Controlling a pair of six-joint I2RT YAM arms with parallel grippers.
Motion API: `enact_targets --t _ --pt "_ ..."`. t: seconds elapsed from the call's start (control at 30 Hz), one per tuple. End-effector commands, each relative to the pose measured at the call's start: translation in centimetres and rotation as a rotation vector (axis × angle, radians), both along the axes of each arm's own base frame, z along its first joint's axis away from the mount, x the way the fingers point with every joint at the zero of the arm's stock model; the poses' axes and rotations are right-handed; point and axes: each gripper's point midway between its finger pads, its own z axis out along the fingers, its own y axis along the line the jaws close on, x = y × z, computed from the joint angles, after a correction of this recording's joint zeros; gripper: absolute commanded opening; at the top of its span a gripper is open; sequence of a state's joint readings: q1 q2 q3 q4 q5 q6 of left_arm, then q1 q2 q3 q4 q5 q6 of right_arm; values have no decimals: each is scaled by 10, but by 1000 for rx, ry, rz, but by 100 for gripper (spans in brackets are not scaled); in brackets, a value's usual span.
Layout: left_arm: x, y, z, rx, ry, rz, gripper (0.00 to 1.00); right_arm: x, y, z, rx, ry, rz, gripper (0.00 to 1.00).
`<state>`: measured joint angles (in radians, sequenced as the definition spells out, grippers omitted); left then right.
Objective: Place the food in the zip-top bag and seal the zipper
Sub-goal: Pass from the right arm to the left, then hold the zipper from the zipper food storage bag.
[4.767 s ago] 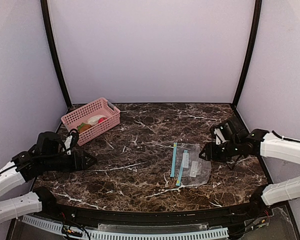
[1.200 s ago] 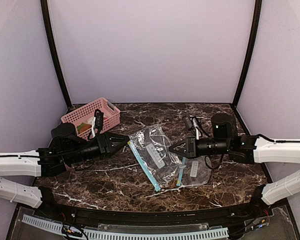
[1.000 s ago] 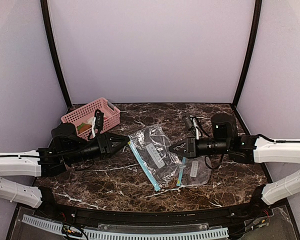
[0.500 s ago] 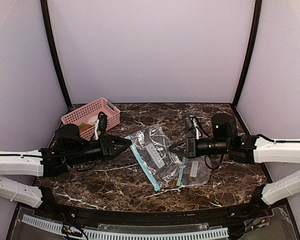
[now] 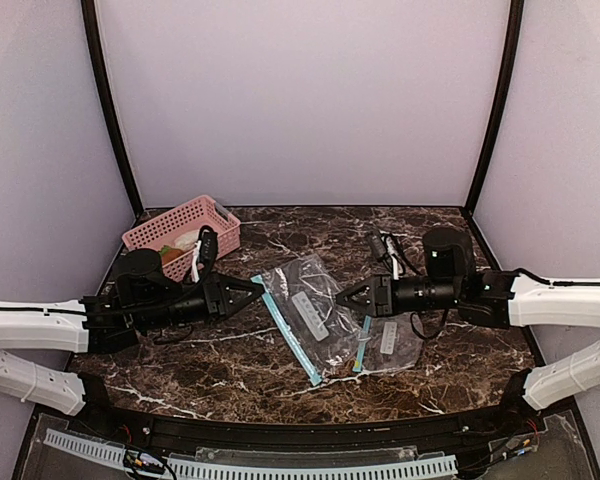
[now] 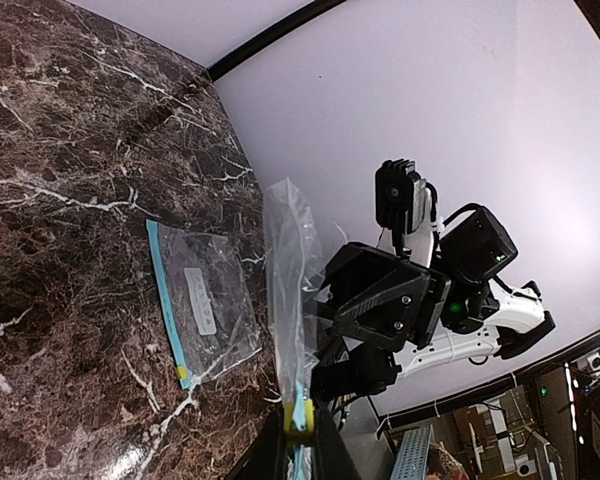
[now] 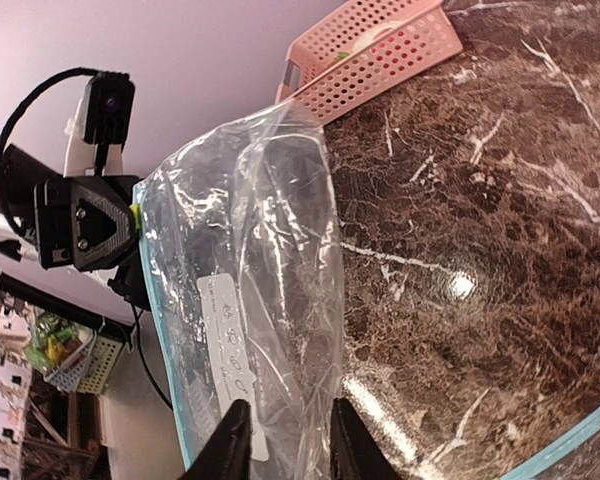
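The table (image 5: 280, 225) carries one pink basket (image 5: 166, 218) at the upper left of the top view, and the food (image 5: 187, 241) lies inside it — none is bagged yet. Only a whitish piece and an orange-brown piece (image 5: 166, 256) show there. The left arm and its cable cover the rest, so a full count cannot be made.

Two bags are in view. The held bag (image 5: 302, 290) sits at frame centre, strung between the two grippers. The spare bag (image 5: 395, 340) lies flat on the marble just below the right gripper in the frame, and neither gripper is on it. The held bag's zipper strip (image 5: 285, 335) gives its long axis, running from upper left to lower right with its upper end at the left gripper.

The left gripper (image 5: 258, 287) is clamped on that end of the strip, right at the yellow slider (image 6: 298, 420) seen in its wrist view. The right gripper (image 5: 342, 297) has its fingers (image 7: 230, 450) parted with the film running between them; whether they press it I cannot tell.

The coming move, as I judge it, turns on the held bag; the basket lies up and left of it, behind the left gripper. The left arm is nearer the food but busy with the strip — the right one would have to reach across the bag.
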<state>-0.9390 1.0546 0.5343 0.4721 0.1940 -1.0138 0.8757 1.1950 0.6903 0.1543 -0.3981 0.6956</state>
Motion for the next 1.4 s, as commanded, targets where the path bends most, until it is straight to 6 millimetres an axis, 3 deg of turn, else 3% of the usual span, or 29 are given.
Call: enact_targets --t 0.0,0.1,0.17,0.33,0.5,0.67,0.9,1.17,1.37 --pt "-8 1 0 34 -40 -39 1 0 -4 16 1 -33 -23 45" --pt "-16 3 -14 128 -61 -86 1 -1 -15 18 -49 -53 -47 64" --pt "-23 4 -23 191 -77 -133 1 0 -23 21 -90 -71 -63 71" --pt "-47 2 -32 243 -116 -288 1 -8 -32 41 -117 -131 -37 76" --pt "-75 -12 -23 200 -179 -466 1 -29 -16 58 -61 -154 97 75" --pt "-93 -26 -12 177 -211 -591 1 -57 18 64 -43 -164 250 66" --pt "-112 -46 -5 141 -229 -699 1 -94 54 51 -61 -131 411 53" --pt "-120 -61 -3 124 -236 -739 1 -118 71 36 -61 -80 507 33" --pt "-121 -63 -3 121 -239 -742 1 -123 73 40 -16 -73 518 22"
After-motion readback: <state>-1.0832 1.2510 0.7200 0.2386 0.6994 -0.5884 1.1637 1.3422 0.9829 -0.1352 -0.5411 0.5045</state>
